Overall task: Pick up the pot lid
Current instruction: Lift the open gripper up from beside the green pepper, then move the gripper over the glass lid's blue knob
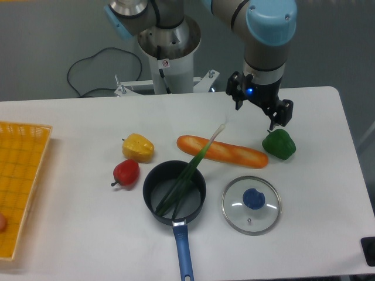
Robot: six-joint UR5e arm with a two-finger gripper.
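The gripper (pixel 255 116) is at the upper right, hanging from the arm with its two dark fingertips spread wide apart and nothing visible between them. Below it in the view, the round glass pot lid (pixel 238 218) with a metal rim lies on the white table. Its blue knob (pixel 254 199) faces up. The gripper does not touch the lid and appears well behind it, toward the table's back edge.
A black pot (pixel 152 187) with a blue handle holds a leek (pixel 198 158) that sticks out over its rim. Around them lie a baguette (pixel 225 152), a green pepper (pixel 279 144), a yellow pepper (pixel 138 147) and a red pepper (pixel 126 173). An orange crate (pixel 20 175) stands left.
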